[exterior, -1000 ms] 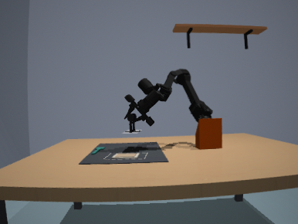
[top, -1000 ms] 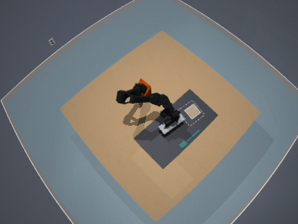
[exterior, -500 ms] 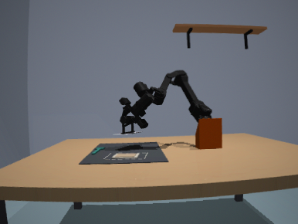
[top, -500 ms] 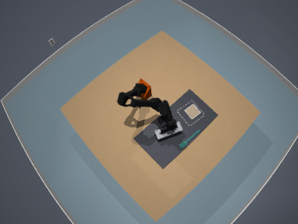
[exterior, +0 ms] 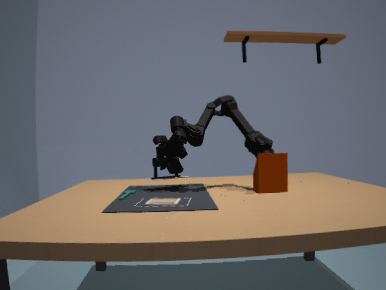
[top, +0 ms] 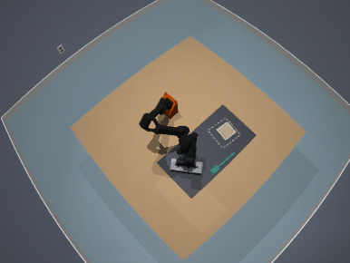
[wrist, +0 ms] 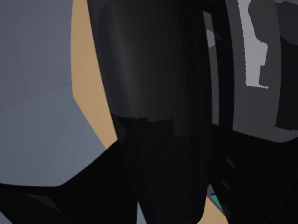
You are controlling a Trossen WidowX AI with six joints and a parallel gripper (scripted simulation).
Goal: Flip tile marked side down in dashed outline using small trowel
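Note:
My gripper (top: 186,160) (exterior: 171,167) (wrist: 162,130) is shut on the dark handle of a trowel (top: 196,170) (wrist: 150,75) with a flat, light grey rectangular blade. In the exterior view the blade hangs roughly level, a little above the mat's far part. The pale tan, light-edged tile (top: 226,131) (exterior: 164,201) lies flat inside the dashed outline (top: 223,147) (exterior: 190,198), towards one side of it. The trowel is well apart from the tile. I cannot tell which face of the tile carries the mark. The wrist view does not show the tile.
A teal tool (top: 215,170) (exterior: 127,193) (wrist: 217,202) with a small blade and thin handle lies on the dark mat (top: 192,188) (exterior: 207,204). An orange block (top: 170,104) (exterior: 272,172) stands by the arm's base on the wooden table (top: 136,181) (exterior: 280,215). A shelf (exterior: 285,37) hangs on the wall.

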